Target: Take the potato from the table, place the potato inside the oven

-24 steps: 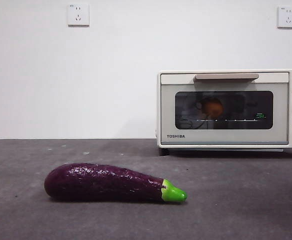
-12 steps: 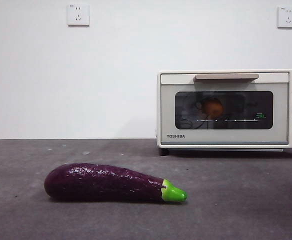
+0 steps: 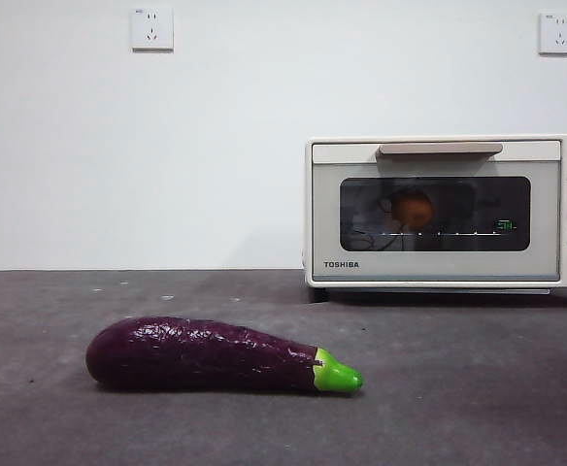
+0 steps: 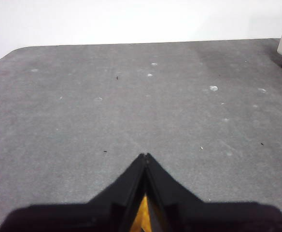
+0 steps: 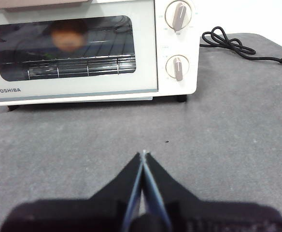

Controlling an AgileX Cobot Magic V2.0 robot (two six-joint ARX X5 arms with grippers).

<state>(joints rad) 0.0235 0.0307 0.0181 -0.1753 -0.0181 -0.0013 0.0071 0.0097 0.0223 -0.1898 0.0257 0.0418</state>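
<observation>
Both black two-jaw grippers, left [image 4: 145, 157] and right [image 5: 143, 154], sit pinched together and empty, right facing the cream-white boxy Toshiba oven [image 3: 439, 267], whose shut dark-glass door shows the roundish orange-brown potato [image 3: 413, 209] on its rack; task judged complete, so keep clear.

The potato [image 3: 413, 209] shows only dimly behind the oven [image 3: 439, 267] glass.

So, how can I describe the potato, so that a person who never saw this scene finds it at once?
Look for the cream-white Toshiba oven standing on the dark grey table against the white wall. Behind its dark glass window, on the wire rack, sits the potato. It is small, round and orange-brown, unlike the long purple eggplant with a green stem, which lies outside on the table.
</observation>
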